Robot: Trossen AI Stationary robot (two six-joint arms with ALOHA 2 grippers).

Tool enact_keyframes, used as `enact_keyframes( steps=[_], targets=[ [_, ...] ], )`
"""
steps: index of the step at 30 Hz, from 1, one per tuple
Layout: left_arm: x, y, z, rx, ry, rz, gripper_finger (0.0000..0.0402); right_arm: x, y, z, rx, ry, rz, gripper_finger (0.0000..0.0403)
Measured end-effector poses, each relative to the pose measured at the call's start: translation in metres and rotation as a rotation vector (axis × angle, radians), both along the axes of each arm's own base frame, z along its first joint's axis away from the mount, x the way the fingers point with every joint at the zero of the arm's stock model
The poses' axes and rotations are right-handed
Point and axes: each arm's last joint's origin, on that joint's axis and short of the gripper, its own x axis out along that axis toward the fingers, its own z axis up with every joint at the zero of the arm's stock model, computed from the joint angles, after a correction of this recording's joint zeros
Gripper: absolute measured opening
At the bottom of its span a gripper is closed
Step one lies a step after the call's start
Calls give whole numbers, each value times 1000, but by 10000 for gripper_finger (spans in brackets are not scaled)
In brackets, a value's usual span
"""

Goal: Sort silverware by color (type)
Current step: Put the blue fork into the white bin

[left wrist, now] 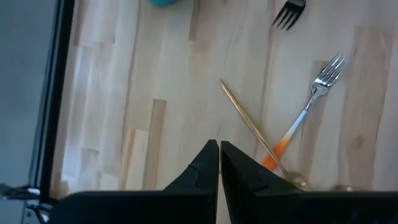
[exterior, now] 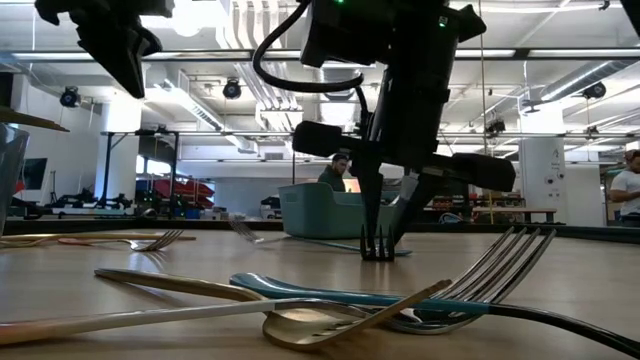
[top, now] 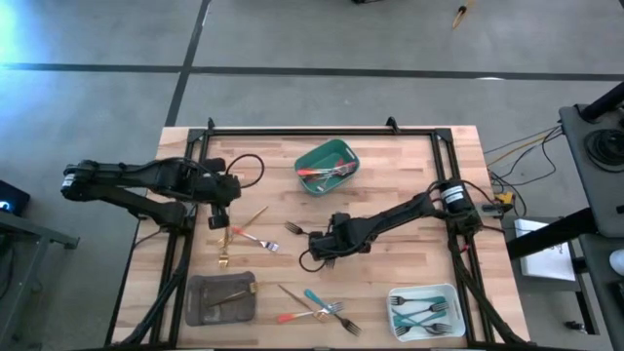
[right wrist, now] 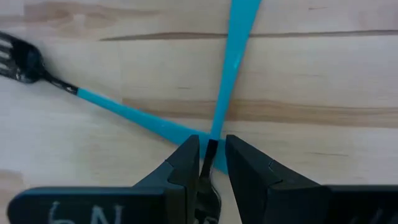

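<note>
Currently, largest first:
Counter (top: 390,175): pale wood planks, carrying three trays and scattered silverware.
Green tray (top: 343,154): far centre, holding red-orange-handled pieces.
Grey tray (top: 200,302): near left corner, with gold pieces inside.
White tray (top: 395,297): near right corner, filled with teal-handled forks.
Left arm: waiting over the left side; left end effector (left wrist: 219,152) pressed together, empty, hovering above a gold utensil (left wrist: 245,121) and a red-orange-handled fork (left wrist: 308,106).
Right arm: reaching to mid-counter; right end effector (right wrist: 211,155) part open around the neck of a teal-handled fork (right wrist: 233,56), lying flat on the wood in the low view.
Second teal fork (right wrist: 118,109): lying flat, crossing under the first one just by the fingertips.
Loose pile (top: 322,307): near centre, teal, red-orange and gold pieces overlapping.
Risk, thin grip: pinch would sit on a narrow neck, so likely to swivel or slip during the lift.
Risk, snagging: crossed fork underneath probably dragged along or flicked if contact persists.
Risk, drop-off: long handle may catch the white tray's rim.
</note>
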Motion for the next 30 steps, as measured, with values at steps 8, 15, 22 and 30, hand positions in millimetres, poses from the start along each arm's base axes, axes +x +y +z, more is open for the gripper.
enact_keyframes(
  steps=[8, 15, 22, 30],
  targets=[
    [-8, 1, 7, 42, -43, -37, 0, 2, -2, -5, -59, -3, -24, 55],
    [-16, 2, 12, 50, -81, -32, 0, 2, -7, -6, -84, 2, -28, 18],
    [-26, 3, 17, 52, -128, -28, 0, 2, -7, -5, -85, 4, -24, 11],
    [-41, 4, 24, 48, -187, -22, 0, 8, -5, 18, -86, -47, 85, 10]
  ],
)
